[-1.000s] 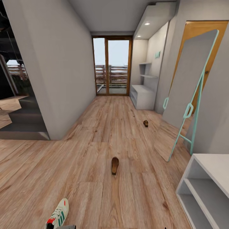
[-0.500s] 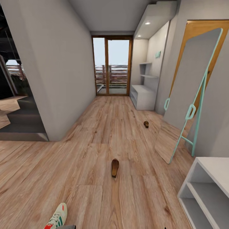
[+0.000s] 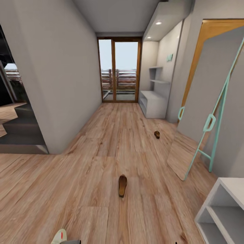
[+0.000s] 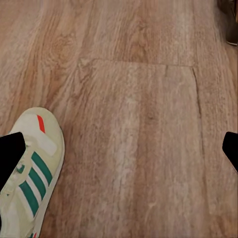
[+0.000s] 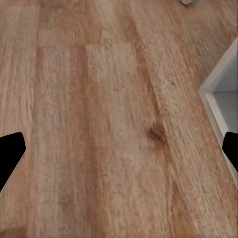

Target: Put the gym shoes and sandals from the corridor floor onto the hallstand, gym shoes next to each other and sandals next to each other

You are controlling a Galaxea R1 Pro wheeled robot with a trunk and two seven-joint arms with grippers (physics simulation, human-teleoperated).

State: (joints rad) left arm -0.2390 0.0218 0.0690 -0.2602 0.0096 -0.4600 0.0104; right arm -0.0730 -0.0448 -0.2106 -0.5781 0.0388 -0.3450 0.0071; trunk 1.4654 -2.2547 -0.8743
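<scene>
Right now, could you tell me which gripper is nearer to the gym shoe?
Left. The left gripper hangs open beside the gym shoe; the right gripper is over bare corridor floor.

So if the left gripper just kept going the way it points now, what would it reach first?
Most likely bare corridor floor. The left gripper is open, and only wood planks lie between its fingertips. The gym shoe lies off to one side, near one finger, so it would probably be missed or only grazed.
</scene>
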